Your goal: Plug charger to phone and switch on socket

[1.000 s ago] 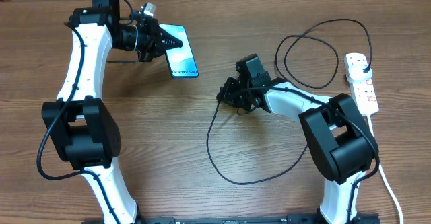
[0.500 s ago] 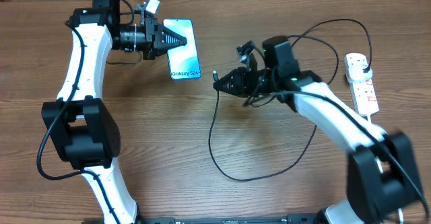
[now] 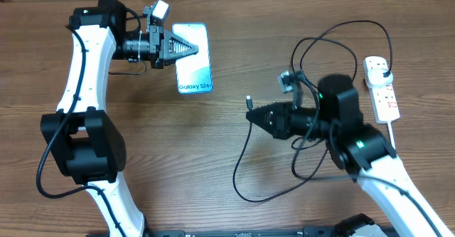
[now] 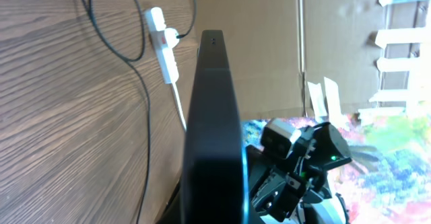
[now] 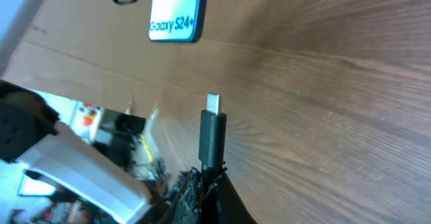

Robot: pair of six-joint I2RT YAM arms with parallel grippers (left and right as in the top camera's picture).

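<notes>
The phone (image 3: 194, 59), lit blue-white with "Galaxy S24" text at its near end, is held above the table by my left gripper (image 3: 179, 48), shut on its far half. In the left wrist view the phone (image 4: 214, 116) shows edge-on as a dark slab. My right gripper (image 3: 264, 113) is shut on the charger's connector (image 3: 249, 101), which points toward the back, right of and below the phone. In the right wrist view the connector tip (image 5: 213, 126) points toward the phone (image 5: 176, 12). The black cable (image 3: 245, 173) loops to a plug in the white socket (image 3: 382, 87) at the right.
The socket's white cord (image 3: 407, 169) runs down the right edge of the table. Loose cable loops (image 3: 327, 52) lie between my right arm and the socket. A cardboard wall (image 4: 269, 42) stands behind the table.
My right gripper lifted the connector and drew back to the right and toward the front. My left gripper raised and turned the phone so it lies more upright in the overhead view.
</notes>
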